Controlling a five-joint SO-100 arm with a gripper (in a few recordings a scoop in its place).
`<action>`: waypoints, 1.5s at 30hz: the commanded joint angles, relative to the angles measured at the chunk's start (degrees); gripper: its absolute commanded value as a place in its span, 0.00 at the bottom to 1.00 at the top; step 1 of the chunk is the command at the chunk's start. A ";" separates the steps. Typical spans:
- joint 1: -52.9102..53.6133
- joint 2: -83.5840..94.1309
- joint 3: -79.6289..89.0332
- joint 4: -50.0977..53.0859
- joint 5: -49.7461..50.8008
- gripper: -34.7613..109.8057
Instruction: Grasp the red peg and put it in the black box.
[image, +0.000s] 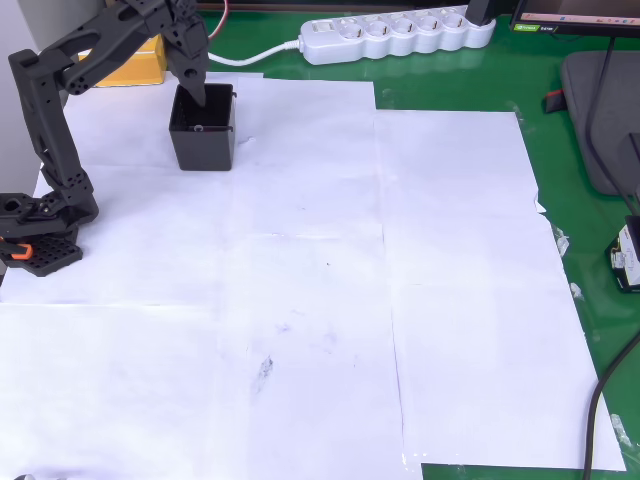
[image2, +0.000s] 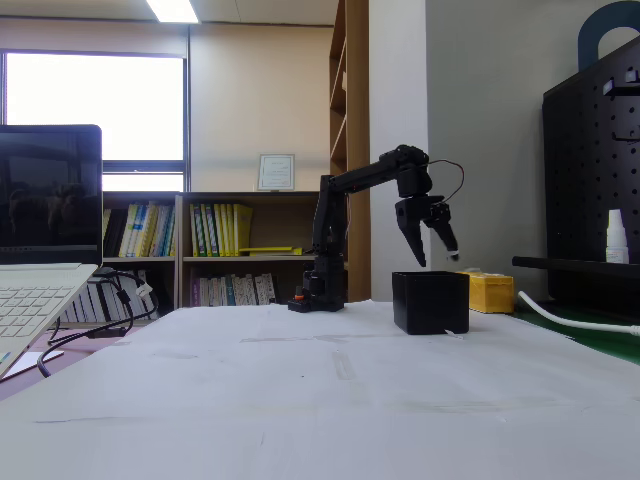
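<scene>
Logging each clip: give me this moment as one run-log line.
gripper: open, above black box | peg: not visible between fingers | box: upright on white paper | yellow block: behind box

A small robot arm (image: 60, 90), matte black all over, built from blocky plastic segments joined at boxy motor housings. In the overhead view, at the left of the frame, its base (image: 38, 240) is a chunky black block with round holes and a ribbed edge, marked by a small orange-red piece at the lower left. In the fixed view a thin dark cable loops beside the wrist, and the gripper (image2: 432, 250) ends in two slim, tapering black fingers.
</scene>
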 joint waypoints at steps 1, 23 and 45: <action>-0.09 0.00 5.19 -0.53 -0.70 0.51; 8.96 -21.45 -4.22 3.96 -1.85 0.24; 38.32 -71.10 -79.63 -17.40 -23.12 0.24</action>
